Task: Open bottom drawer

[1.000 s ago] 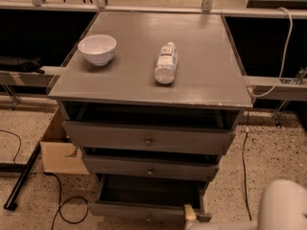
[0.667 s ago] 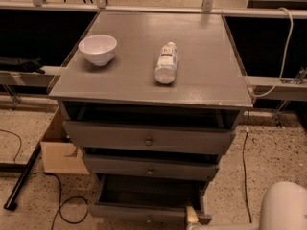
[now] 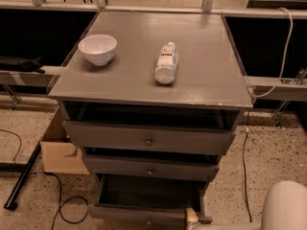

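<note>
The grey cabinet has three drawers, all standing partly out. The bottom drawer point(image 3: 125, 212) is pulled out the farthest, and its dark inside shows from above. Its small round knob point(image 3: 147, 221) sits at the frame's lower edge. My gripper point(image 3: 193, 218) is at the right part of that drawer's front edge, just right of the knob, with only a beige tip showing. The white arm point(image 3: 285, 206) comes in from the lower right corner.
On the cabinet top point(image 3: 206, 75) stand a white bowl point(image 3: 97, 48) and a plastic bottle point(image 3: 166, 63) lying on its side. A cardboard box point(image 3: 60, 152) and cables point(image 3: 67, 210) lie on the floor at the left. Another cable point(image 3: 244, 166) runs down the right.
</note>
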Controlling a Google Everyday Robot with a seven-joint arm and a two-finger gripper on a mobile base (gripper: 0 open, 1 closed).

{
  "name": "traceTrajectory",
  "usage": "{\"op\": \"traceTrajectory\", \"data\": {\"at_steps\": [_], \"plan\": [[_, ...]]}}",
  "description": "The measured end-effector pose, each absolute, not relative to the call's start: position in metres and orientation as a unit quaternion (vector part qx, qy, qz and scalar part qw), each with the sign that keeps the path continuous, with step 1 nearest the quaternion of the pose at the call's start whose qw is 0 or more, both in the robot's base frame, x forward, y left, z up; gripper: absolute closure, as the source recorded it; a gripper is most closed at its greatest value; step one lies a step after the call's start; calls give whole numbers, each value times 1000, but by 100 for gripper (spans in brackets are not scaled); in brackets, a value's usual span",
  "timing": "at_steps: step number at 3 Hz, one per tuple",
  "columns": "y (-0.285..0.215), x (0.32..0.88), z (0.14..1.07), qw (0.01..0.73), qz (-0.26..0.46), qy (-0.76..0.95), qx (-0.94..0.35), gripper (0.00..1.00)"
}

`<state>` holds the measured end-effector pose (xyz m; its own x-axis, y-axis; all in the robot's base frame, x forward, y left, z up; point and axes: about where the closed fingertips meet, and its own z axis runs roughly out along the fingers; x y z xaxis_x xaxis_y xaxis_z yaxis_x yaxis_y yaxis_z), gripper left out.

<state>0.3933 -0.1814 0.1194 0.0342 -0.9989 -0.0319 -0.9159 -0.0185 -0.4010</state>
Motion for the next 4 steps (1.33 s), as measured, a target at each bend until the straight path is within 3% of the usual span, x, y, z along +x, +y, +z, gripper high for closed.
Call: {"op": "traceTrajectory", "data": {"at_steps": [1,2,4], "plan": [[-182,394,125,158,-131,683,-701,100],[-182,396,130,158,-131,683,-701,100],[-182,396,130,158,-131,683,-701,50]]}}
